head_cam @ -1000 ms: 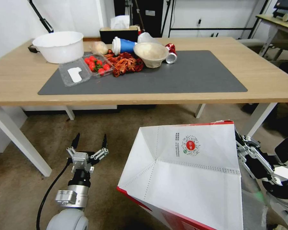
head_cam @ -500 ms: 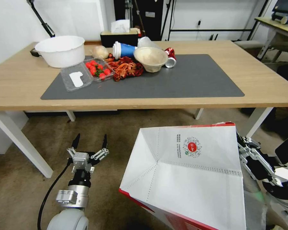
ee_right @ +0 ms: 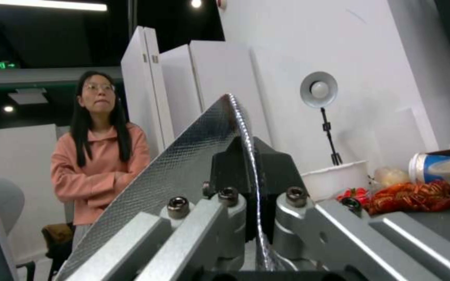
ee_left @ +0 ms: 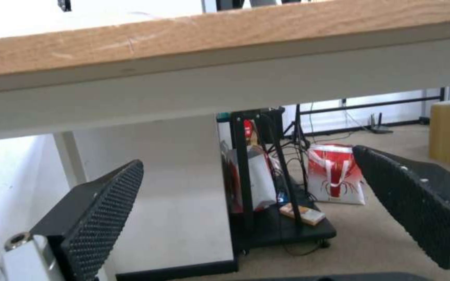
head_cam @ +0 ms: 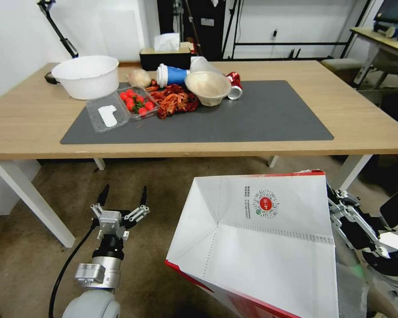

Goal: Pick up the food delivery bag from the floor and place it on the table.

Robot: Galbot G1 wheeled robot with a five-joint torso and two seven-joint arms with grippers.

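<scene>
The food delivery bag (head_cam: 261, 247) hangs tilted in front of me on my right, its white panel with a round red logo facing up and a red side panel below. My right gripper (head_cam: 338, 207) is at the bag's right edge. In the right wrist view it (ee_right: 248, 156) is shut on the bag's silver foil-lined rim (ee_right: 183, 171). The bag lies on my side of the near edge of the table (head_cam: 362, 119) and its dark grey mat (head_cam: 261, 115). My left gripper (head_cam: 123, 196) stands open over the floor (head_cam: 163, 185), holding nothing; its fingers (ee_left: 100, 210) point under the table edge (ee_left: 225, 39).
Left of the mat stands a white bowl; on the mat's left and middle stand a strawberry tray (head_cam: 137, 99), red crayfish (head_cam: 174, 95), a blue cup (head_cam: 170, 73), a paper bowl (head_cam: 208, 86) and a can (head_cam: 235, 84). White table legs (head_cam: 31, 198) flank the space. Behind the table are a black cart (ee_left: 266, 187) and another red-white bag (ee_left: 334, 175).
The whole head view has shifted: the table sits lower in the picture, so the camera moved. The bag and both grippers keep their places relative to me.
</scene>
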